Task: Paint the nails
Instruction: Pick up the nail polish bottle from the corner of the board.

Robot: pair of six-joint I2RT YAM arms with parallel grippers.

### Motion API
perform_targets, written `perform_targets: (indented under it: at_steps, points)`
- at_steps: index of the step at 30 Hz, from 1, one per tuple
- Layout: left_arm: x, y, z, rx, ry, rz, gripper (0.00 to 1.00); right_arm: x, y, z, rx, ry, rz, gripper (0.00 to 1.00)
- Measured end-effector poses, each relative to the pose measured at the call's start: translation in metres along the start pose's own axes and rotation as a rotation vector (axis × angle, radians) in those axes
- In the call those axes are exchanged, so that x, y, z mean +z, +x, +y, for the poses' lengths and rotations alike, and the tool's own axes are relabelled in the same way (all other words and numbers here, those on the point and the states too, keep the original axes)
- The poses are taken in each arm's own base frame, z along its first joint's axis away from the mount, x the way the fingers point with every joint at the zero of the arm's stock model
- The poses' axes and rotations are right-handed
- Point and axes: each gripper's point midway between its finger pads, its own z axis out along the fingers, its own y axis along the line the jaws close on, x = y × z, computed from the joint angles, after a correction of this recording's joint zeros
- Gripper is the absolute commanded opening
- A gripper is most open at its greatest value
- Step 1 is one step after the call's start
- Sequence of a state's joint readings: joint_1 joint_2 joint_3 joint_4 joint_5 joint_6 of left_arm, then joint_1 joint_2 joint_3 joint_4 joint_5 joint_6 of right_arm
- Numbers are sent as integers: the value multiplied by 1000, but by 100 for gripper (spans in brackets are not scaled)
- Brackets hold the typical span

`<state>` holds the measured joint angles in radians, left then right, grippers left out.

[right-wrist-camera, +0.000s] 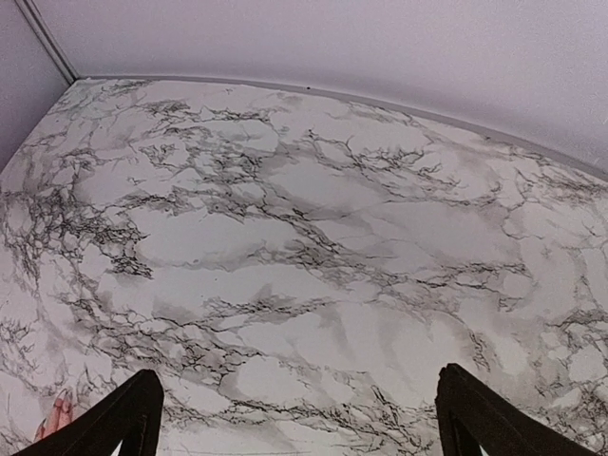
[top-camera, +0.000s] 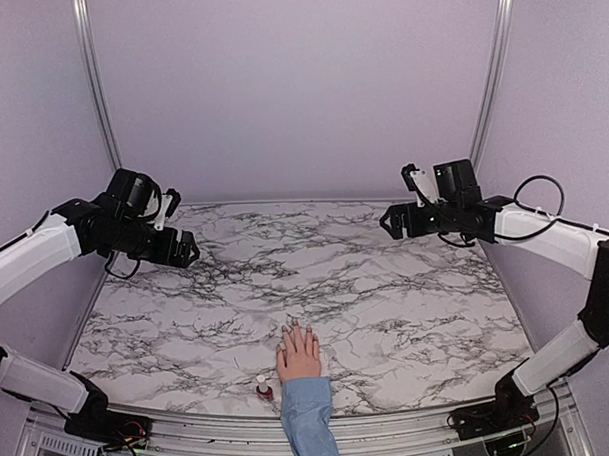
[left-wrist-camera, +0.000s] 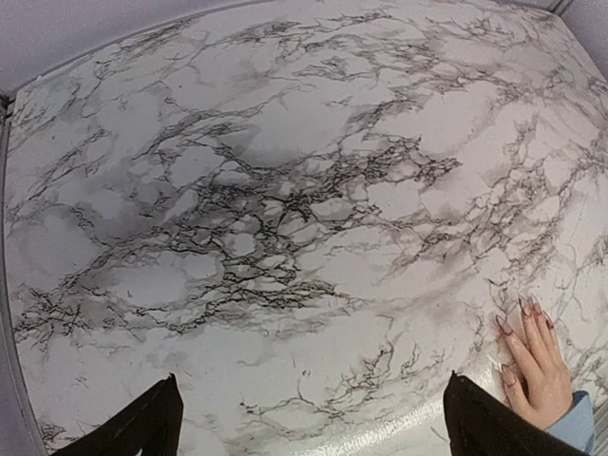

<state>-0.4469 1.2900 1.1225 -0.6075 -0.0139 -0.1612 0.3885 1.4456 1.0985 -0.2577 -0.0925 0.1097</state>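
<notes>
A pale pink hand (top-camera: 299, 354) with a light blue sleeve (top-camera: 309, 420) lies flat at the near middle of the marble table; its nails (top-camera: 297, 331) look pale in the top view. In the left wrist view the hand (left-wrist-camera: 538, 372) shows at the lower right with reddish, long nails (left-wrist-camera: 524, 307). Its fingertips (right-wrist-camera: 59, 414) show at the lower left of the right wrist view. A small dark red polish bottle (top-camera: 264, 390) with a white cap stands just left of the wrist. My left gripper (top-camera: 188, 252) and right gripper (top-camera: 386, 223) are open, empty, raised far from the hand.
The marble tabletop (top-camera: 316, 278) is enclosed by lilac walls at the back and sides. Its near edge runs along a metal rail (top-camera: 192, 432) by the arm bases.
</notes>
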Motion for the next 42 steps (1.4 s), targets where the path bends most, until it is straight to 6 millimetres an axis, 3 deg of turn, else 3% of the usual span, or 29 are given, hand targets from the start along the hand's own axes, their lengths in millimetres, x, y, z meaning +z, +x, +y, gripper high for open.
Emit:
perform_targets:
  at_steps: [6, 11, 14, 18, 23, 28, 35, 42]
  points:
    - [-33, 19, -41, 139, 72, 38, 99, -29, -14, 20, -54, -94, -92, 99]
    - [-65, 31, -49, 146, 124, 17, 99, -39, -20, 55, -140, -256, -107, 98]
    - [-74, 41, -48, 129, 139, 17, 99, -44, -15, 90, -198, -359, -89, 99]
    - [-70, 60, -44, 105, 131, 68, 99, -56, 2, 153, -285, -522, -47, 98]
    - [-57, 79, -33, 80, 77, 135, 99, -63, 41, 234, -402, -703, 56, 97]
    - [-55, 85, -30, 57, 60, 156, 99, -62, 80, 287, -492, -801, 162, 94]
    - [-57, 94, -30, 33, 71, 161, 99, -62, 116, 329, -560, -877, 246, 89]
    - [-74, 108, -53, 57, 202, 143, 99, -64, 146, 338, -582, -913, 307, 88]
